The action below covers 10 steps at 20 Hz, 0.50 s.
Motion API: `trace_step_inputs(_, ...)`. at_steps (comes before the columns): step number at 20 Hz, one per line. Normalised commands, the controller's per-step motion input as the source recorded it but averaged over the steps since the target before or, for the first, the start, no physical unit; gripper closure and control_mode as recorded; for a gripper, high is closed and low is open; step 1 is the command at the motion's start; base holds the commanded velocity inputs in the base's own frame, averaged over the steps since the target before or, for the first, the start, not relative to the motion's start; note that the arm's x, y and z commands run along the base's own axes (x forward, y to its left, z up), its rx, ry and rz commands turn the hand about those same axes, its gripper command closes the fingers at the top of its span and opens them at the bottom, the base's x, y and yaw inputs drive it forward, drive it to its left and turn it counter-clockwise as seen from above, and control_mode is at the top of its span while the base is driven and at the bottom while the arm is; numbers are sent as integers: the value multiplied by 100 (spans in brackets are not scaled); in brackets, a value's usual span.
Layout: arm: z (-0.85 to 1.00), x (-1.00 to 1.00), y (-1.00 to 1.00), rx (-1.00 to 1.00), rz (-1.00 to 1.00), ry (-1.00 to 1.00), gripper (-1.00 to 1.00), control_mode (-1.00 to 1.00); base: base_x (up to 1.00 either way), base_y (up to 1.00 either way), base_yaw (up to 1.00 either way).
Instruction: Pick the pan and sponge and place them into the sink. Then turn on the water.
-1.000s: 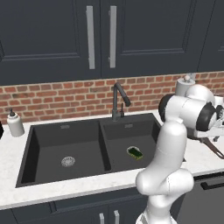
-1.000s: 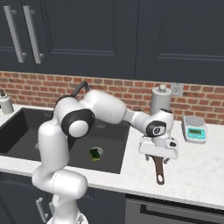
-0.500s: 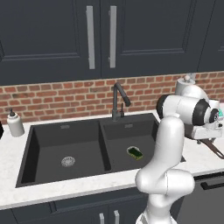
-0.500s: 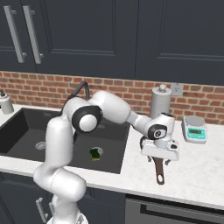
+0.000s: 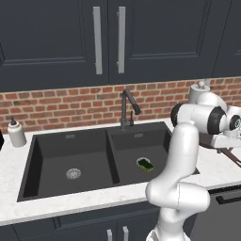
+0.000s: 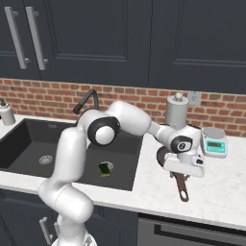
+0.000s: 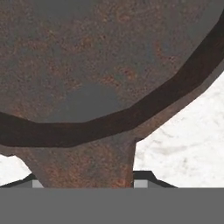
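— How far along is it, would you say?

— Partway. The sponge (image 5: 145,164) already lies in the sink (image 5: 70,136), in the basin on the faucet's side, near that drain. The pan (image 6: 166,157) is not in yet: it sits on the white counter (image 6: 221,192) to the right of the sink, its handle pointing toward the counter's front edge. And the faucet (image 5: 127,106) at the back of the sink shows no stream, so the water looks to be off.

— So the pan and the tap are left. What's the gripper doing?

— The gripper (image 6: 183,169) is down over the pan, right where the handle meets the bowl. From the camera on the hand, the handle (image 7: 83,164) runs between the two fingertips (image 7: 142,177), which sit narrow, one on each side of it.

— Has it got hold of it?

— Hard to swear to. The jaws are drawn in close about the handle, nearly touching it, but I can't tell whether they've clamped. The pan looks flat on the counter, not lifted.
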Motion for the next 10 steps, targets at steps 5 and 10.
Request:
trace_step_inputs(5,-16,0,0,0,0,0,100,-100,0,0,0)
trace_step_inputs(10,-1,0,0,0,0,0,100,-100,0,0,0)
